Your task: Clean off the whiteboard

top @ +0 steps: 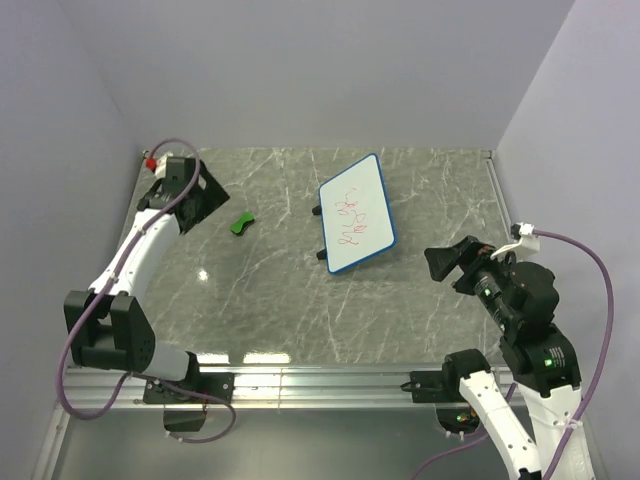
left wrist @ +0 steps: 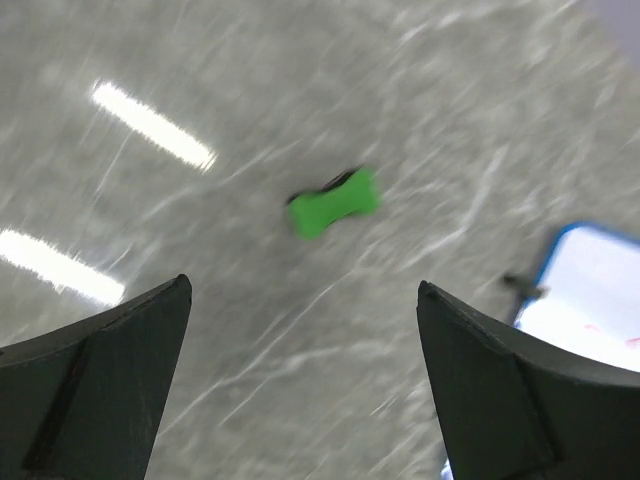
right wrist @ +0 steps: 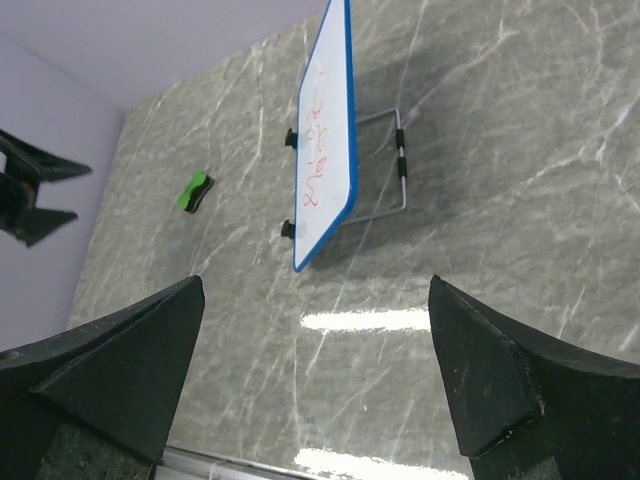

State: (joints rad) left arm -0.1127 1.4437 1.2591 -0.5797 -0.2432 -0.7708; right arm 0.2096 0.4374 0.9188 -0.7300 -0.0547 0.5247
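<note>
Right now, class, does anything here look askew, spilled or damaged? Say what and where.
Nothing spilled or broken. The whiteboard, propped on its wire stand, sits askew to the table edges, red scribbles on its face. The green eraser lies apart, left of it.

Glossy marbled table point(top: 280, 300), smooth whiteboard point(top: 357, 213), matt black pincers
</note>
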